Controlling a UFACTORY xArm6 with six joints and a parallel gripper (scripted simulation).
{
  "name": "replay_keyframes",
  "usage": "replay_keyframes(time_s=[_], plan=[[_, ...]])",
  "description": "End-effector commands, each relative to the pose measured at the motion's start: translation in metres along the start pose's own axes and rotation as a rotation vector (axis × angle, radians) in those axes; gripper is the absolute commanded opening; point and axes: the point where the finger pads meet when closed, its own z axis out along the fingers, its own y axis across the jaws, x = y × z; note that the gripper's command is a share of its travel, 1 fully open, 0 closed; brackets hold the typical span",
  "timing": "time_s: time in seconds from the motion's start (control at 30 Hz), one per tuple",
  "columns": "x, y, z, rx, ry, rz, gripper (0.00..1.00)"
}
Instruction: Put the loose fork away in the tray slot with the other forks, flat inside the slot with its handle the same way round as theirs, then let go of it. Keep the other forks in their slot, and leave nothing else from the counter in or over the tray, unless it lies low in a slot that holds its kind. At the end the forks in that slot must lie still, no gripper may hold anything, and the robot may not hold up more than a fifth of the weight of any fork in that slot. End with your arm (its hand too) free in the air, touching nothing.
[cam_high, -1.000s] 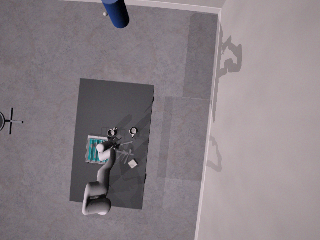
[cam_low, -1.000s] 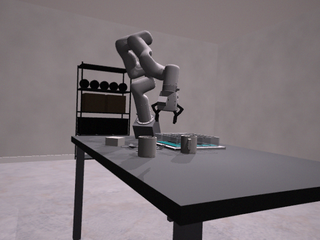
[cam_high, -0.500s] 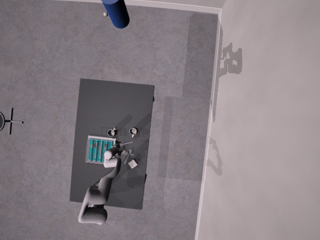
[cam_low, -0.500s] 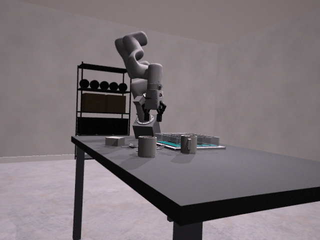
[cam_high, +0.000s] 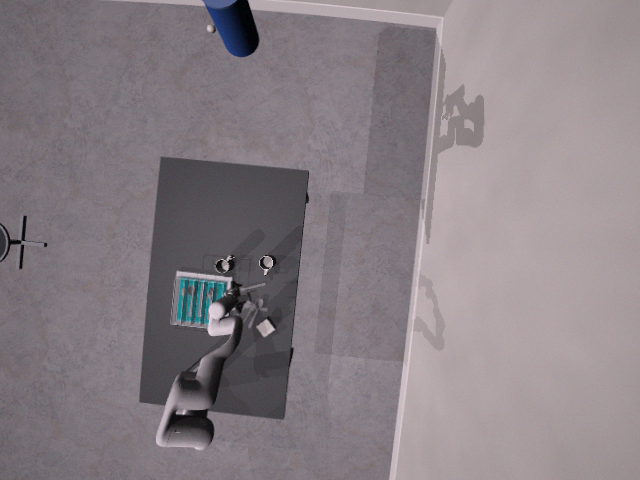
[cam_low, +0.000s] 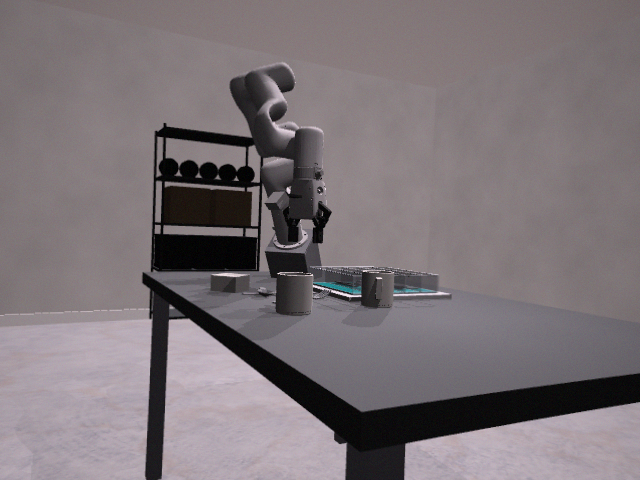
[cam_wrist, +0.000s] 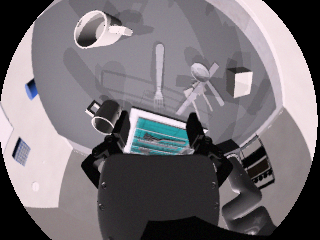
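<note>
The cutlery tray (cam_high: 203, 299) with teal slots lies on the dark table; it also shows in the side view (cam_low: 377, 283) and the wrist view (cam_wrist: 156, 135). Cutlery lies in its slots, too small to sort by kind. The loose fork (cam_wrist: 159, 75) lies alone on the table beyond the tray, tines toward it, and shows in the top view too (cam_high: 254, 285). My gripper (cam_low: 308, 228) (cam_high: 235, 292) is open and empty. It hangs well above the table at the tray's edge nearest the fork, and its fingers frame the tray in the wrist view (cam_wrist: 158, 130).
Two mugs (cam_high: 223, 265) (cam_high: 266, 262) stand past the tray, seen as well in the side view (cam_low: 294, 292) (cam_low: 376, 288). A pile of a spoon and other cutlery (cam_wrist: 199, 87) lies beside the fork. A small box (cam_high: 265, 327) sits next to the pile. A shelf rack (cam_low: 206, 198) stands behind the table.
</note>
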Motion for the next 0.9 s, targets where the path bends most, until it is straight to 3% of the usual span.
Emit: replay_keyframes(time_s=[0.0,0.43,0.87], plan=[[0.001,-0.001,-0.001,0.003,0.002,0.011,1.0],[0.002,-0.001,0.004,0.002,0.001,0.257,1.0],[0.004,-0.002,0.02,0.0,-0.013,0.867,1.0]])
